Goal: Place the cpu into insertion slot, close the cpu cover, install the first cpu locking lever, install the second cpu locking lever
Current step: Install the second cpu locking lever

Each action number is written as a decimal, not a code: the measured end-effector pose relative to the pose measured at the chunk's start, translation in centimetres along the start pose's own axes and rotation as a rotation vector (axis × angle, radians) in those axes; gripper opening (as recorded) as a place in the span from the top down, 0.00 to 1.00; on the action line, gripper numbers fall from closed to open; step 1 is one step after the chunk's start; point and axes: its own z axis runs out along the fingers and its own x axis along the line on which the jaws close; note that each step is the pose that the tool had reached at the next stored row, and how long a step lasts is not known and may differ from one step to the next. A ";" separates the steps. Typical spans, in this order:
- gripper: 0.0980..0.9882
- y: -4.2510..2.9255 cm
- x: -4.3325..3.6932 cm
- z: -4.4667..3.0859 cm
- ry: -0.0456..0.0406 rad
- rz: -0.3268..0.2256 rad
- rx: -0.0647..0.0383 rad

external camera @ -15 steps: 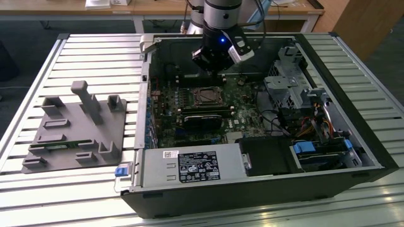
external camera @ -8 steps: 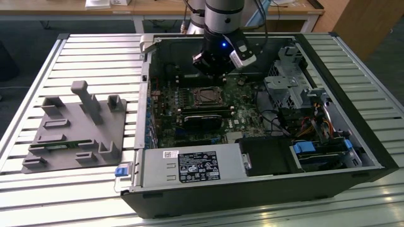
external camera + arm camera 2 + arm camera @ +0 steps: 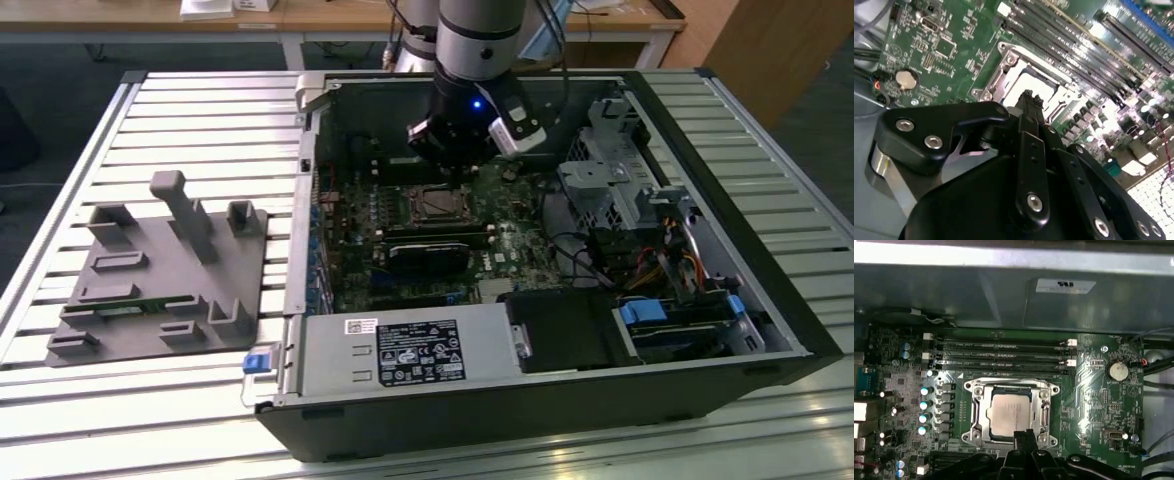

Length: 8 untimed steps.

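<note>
**CPU seated under its closed cover, gripper poised at the socket's edge**

The gripper point(image 3: 1023, 436) hangs just above the motherboard, its black fingers drawn together to a narrow tip with nothing between them. In the second wrist view the same tip point(image 3: 1029, 100) stands over the near edge of the socket.

Directly beyond the fingertip lies the cpu point(image 3: 1010, 412), its dull silver top flat and square in the insertion slot point(image 3: 977, 412). The cpu cover point(image 3: 1011, 388) lies down around it, its metal frame bordering the chip on all sides, with the chip showing through the square window. In the exterior view the gripper point(image 3: 458, 165) is inside the open computer case point(image 3: 747, 290), just behind the socket point(image 3: 438, 205).

Further from the fingers, past the socket, run long black memory slots point(image 3: 1004, 357). Off to one side of the gripper a round coin battery point(image 3: 1117, 371) sits on the green motherboard point(image 3: 1089, 405). Well away, outside the case on the slatted table point(image 3: 200, 110), rests a grey fixture tray point(image 3: 154, 285).
</note>
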 end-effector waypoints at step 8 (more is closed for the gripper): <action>0.99 -1.82 0.04 0.02 -0.0014 0.000 -0.065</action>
